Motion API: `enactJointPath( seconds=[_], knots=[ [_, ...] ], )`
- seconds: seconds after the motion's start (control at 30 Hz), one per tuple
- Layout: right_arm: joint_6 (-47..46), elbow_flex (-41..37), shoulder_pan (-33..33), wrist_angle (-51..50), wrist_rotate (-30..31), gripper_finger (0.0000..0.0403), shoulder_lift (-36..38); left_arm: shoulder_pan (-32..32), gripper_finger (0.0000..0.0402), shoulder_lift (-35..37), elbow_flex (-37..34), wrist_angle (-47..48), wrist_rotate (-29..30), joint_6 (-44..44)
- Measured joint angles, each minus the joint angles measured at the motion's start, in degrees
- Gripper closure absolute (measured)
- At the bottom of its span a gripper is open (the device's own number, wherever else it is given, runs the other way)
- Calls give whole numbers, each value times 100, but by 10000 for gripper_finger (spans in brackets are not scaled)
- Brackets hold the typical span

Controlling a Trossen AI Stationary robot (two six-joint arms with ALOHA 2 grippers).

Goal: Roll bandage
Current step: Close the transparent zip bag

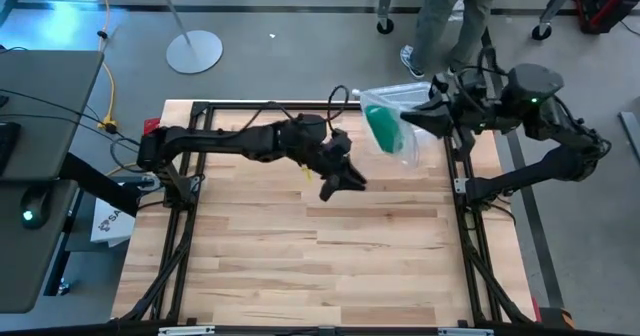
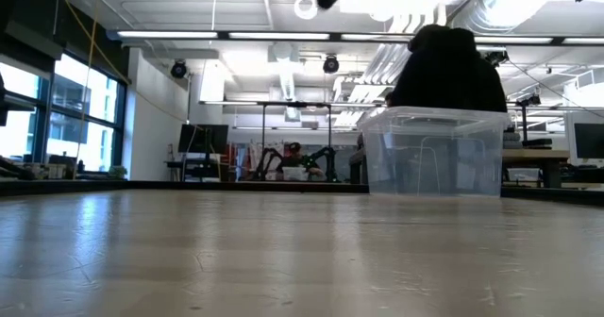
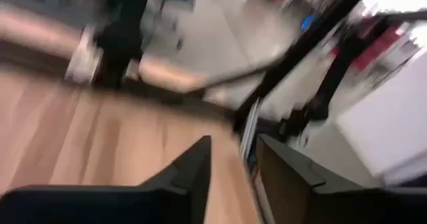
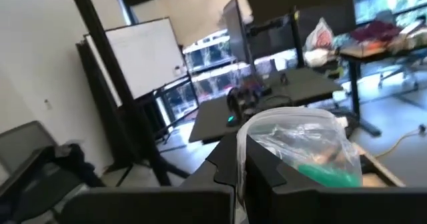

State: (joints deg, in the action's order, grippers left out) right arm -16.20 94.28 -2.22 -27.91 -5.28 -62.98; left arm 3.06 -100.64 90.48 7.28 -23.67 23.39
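In the lower half of the overhead frame the wooden table lies bare, with no strip spread out on it for rolling. Just below the middle of that frame the left gripper hangs over the boards; in its own wrist view its two dark fingers stand apart with only table showing in the gap, so it is released and grasps nothing. Farther up and to the right, near the table's upper right corner, the right gripper is clenched on the edge of a crinkly clear plastic bag held up off the table, and the bandage shows through the plastic as a compact green mass inside it. The right wrist view agrees: the bag bulges just past the closed fingers, with green at its lower edge. In the table-level view a clear plastic box stands in the right of the frame. Beyond the table, at the top of the overhead frame, a person's legs stand on the floor. Judged from this, the bandage already looks rolled and bagged, so rolling appears done; what may remain is setting the bag down, perhaps in the box, though that is only a guess.
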Motion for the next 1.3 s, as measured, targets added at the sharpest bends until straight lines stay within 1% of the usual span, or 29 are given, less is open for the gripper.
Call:
enactJointPath(
  seconds=[0.07,0.1,0.17,0.2,0.27,0.33,0.47,0.5,0.6,0.63,0.67,0.73,0.87,1.0,1.1,1.27,1.3],
  knots=[
    [-30,-8,0,-28,-221,403,8,36,268,79,-5,839,18,-306],
    [-27,-8,0,-22,-382,403,35,34,262,126,-18,1110,177,-451],
    [1,-6,2,-32,-776,403,99,12,256,308,-48,1456,579,-725],
    [11,-6,6,-55,-925,403,128,-1,255,478,-48,1418,794,-879],
    [14,-8,25,-170,-1092,403,172,-18,257,860,-10,1132,1173,-1252],
    [77,-13,39,-223,-1124,403,226,-23,258,1162,0,688,1540,-1587],
    [174,-15,39,-35,-1124,403,289,-18,257,1485,-9,-474,1735,-2325],
    [204,-15,37,39,-1123,403,289,-18,256,1535,-11,-687,1886,-2483],
    [397,-17,35,418,-1122,403,243,14,249,1600,-4,-1131,2735,-2600],
    [424,-17,35,582,-1122,403,220,51,244,1582,-2,-1293,2919,-2540],
    [426,-17,35,733,-1124,403,214,101,238,1523,-10,-1494,2976,-2450],
    [428,-17,35,935,-1124,403,170,199,223,1404,-15,-2069,2781,-2191],
    [428,-17,35,1094,-1124,403,98,384,196,1270,-15,-3036,1833,-1407],
    [419,-19,35,1134,-1124,403,72,402,192,1129,-18,-3698,1177,-1042],
    [368,-17,35,1172,-1124,403,37,354,201,1128,-18,-3895,1212,-1025],
    [362,-22,35,1244,-1124,403,-6,356,214,1127,-11,-3507,1921,-1393],
    [362,-22,35,1245,-1124,403,-6,361,214,1118,-13,-3431,1978,-1427]
  ],
)
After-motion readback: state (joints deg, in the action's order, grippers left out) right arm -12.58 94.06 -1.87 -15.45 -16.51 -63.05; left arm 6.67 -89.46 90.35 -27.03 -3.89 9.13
